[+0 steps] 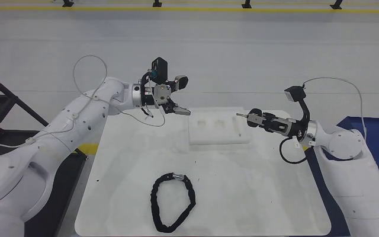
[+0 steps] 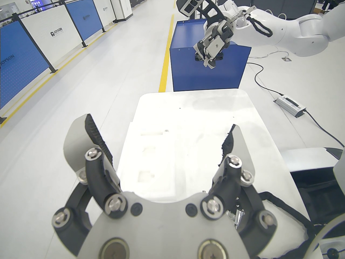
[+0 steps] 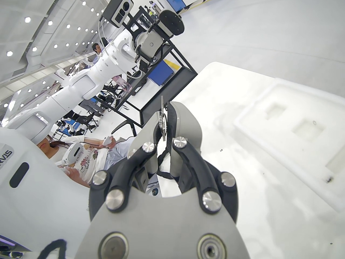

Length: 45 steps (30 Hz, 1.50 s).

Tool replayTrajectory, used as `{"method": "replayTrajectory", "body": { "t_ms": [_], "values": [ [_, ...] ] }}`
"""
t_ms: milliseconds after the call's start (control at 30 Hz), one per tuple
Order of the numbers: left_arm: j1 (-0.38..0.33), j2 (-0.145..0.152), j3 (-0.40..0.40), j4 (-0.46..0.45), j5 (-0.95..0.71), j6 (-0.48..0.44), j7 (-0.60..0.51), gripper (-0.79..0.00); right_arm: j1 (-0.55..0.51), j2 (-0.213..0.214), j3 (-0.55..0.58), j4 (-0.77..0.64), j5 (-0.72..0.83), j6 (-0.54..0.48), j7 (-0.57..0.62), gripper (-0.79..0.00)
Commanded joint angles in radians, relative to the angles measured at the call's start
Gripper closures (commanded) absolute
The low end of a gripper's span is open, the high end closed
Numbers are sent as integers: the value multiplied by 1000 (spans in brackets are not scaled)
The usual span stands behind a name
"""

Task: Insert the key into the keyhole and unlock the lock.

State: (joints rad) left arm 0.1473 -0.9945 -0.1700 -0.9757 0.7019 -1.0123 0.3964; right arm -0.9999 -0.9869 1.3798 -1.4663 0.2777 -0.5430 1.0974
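A black chain lock (image 1: 172,201) with a silver lock body (image 1: 174,176) lies in a loop on the white table (image 1: 249,183), near the front. My right gripper (image 1: 251,116) is raised at the table's right side, shut on a small metal key (image 3: 161,121) whose blade (image 1: 241,115) points left. The key's round head sits between the pads (image 3: 171,125), with the blade sticking out past the tips. My left gripper (image 1: 180,95) hangs open over the table's back left corner, nothing between its fingers (image 2: 95,136). The right gripper (image 2: 209,61) shows far off in the left wrist view.
A white foam tray (image 1: 217,131) with square recesses rests at the back middle of the table, between the two grippers. A blue cabinet (image 2: 207,65) stands beyond the table's right end. A black frame (image 1: 12,106) stands off the left side.
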Motion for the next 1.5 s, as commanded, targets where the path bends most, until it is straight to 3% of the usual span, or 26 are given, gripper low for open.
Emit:
{"method": "replayTrajectory", "body": {
  "t_ms": [0, 367, 1100, 1467],
  "values": [
    [0, 0, 0, 0, 0, 0, 0, -785, 0, 0, 0, 0, 0, 0, 0, 0],
    [41, 16, -42, -18, 19, 0, -42, -785, 0, 0, 0, 0, 0, 0, 0, 0],
    [292, 136, 0, -130, 213, 0, -33, -785, 0, 0, 0, 0, 0, 0, 0, 0],
    [334, 139, 0, -122, 252, 0, -172, -785, 0, 0, 0, 0, 0, 0, 0, 0]
  ]
}}
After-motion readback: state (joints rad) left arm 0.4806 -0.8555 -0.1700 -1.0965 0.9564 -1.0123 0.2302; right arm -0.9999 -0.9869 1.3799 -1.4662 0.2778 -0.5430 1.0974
